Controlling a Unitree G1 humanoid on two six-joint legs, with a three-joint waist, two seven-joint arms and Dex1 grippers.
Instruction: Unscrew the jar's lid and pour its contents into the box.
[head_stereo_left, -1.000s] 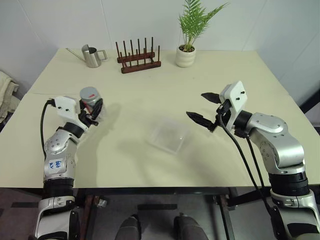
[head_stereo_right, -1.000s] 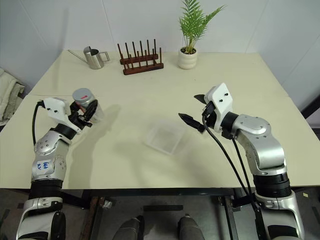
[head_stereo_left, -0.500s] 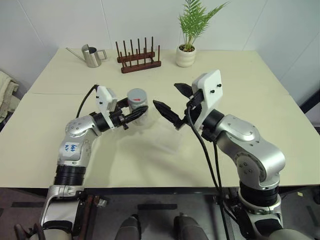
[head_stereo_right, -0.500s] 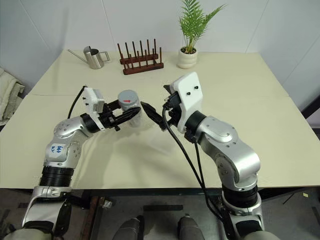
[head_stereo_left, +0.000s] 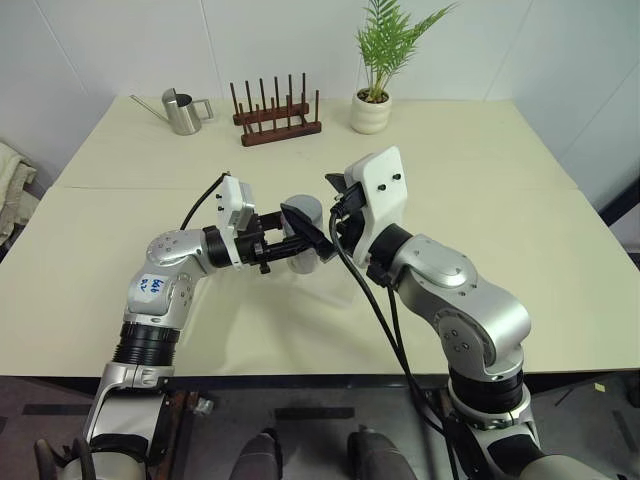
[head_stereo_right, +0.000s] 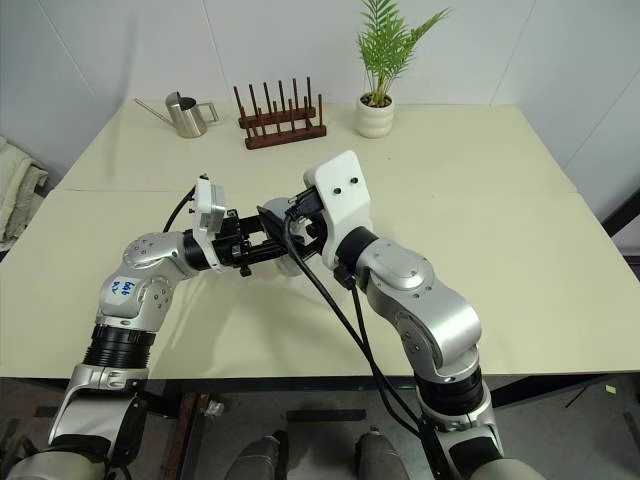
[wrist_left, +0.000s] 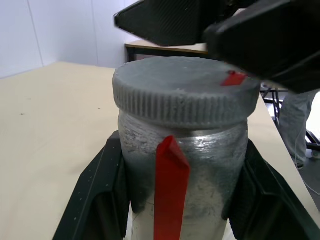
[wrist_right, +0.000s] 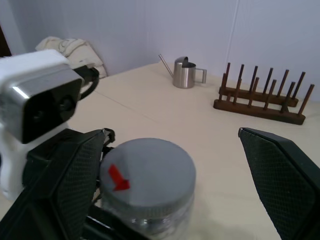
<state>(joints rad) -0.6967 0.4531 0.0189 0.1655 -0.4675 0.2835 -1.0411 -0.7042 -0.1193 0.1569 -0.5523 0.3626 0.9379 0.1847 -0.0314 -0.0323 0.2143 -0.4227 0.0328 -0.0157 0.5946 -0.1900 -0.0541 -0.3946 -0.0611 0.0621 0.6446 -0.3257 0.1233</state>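
Silvery jar ×1, lid on, left gripper clamping.

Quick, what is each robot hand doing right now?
Left gripper: closed on the jar.
Right gripper: open, fingers either side of the lid.

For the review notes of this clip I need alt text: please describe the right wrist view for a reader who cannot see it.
The jar, its grey lid with a red mark still on, sits between the two open black fingers of the right end effector, held from the side by the left end effector. Behind, on the beige table, stand a steel watering can and a wooden peg rack.
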